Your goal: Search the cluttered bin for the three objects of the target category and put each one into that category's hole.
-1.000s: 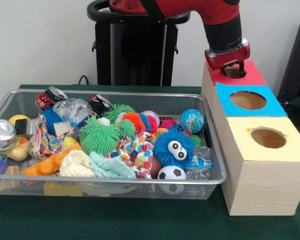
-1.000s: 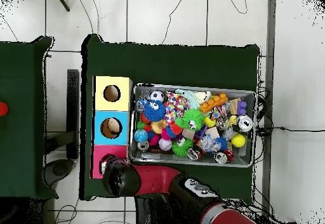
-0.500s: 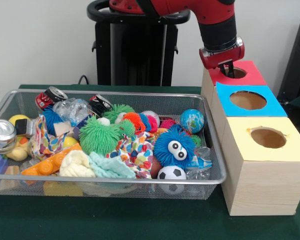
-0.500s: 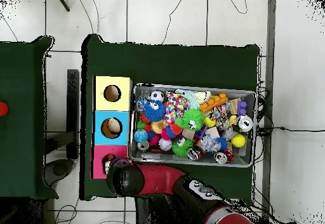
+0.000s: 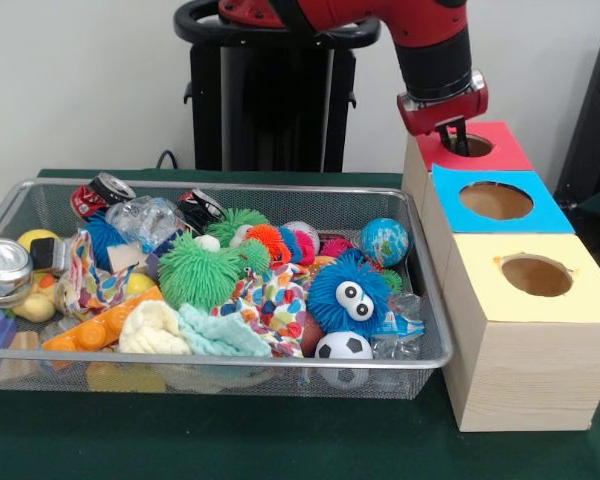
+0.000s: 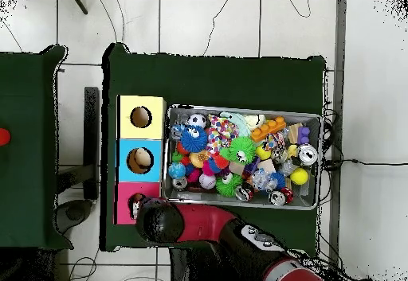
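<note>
Right now I have the claw (image 5: pixel 454 137) hanging over the round hole in the red-topped wooden box (image 5: pixel 485 147), the farthest of three joined boxes beside the silver wire-mesh bin (image 5: pixel 220 372). I see its dark fingers (image 5: pixel 461 134) pointing down just above the hole's rim, but I cannot tell how far apart they stand or whether anything is between them. I judge it is there because that hole belongs to the sorting category in hand.

The blue-topped box (image 5: pixel 500 200) and yellow-topped box (image 5: pixel 540 275) sit in line toward the camera, their holes uncovered. The bin is heaped: a blue fuzzy ball with googly eyes (image 5: pixel 348 292), a green spiky pom ball (image 5: pixel 198 270), a small black-and-white football (image 5: pixel 342 346), a crushed drinks can (image 5: pixel 101 193). Which three things are targets I can't say.

For room, the bin's tall right rim stands just beside the boxes, so I would lift clear before crossing. The green desk (image 5: pixel 280 440) has bare margin in front.
</note>
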Controlling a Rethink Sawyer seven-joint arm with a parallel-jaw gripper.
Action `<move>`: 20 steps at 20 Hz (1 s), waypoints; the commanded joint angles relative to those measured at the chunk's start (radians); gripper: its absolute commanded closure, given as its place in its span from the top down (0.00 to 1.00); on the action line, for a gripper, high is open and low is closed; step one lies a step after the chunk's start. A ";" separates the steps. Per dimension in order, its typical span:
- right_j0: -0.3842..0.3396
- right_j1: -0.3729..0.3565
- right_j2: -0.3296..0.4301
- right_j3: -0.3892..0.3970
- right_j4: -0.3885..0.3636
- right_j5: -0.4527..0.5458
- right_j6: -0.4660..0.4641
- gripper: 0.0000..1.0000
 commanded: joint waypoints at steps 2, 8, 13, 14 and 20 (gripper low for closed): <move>-0.185 -0.079 0.121 -0.082 0.047 0.208 0.067 0.00; -0.268 -0.126 0.222 -0.073 0.047 0.311 0.042 0.00; -0.264 -0.146 0.212 -0.122 0.047 0.401 0.056 0.00; -0.257 -0.147 0.195 -0.135 0.040 0.413 0.059 0.00; -0.201 -0.135 0.072 -0.231 -0.027 0.494 0.077 0.00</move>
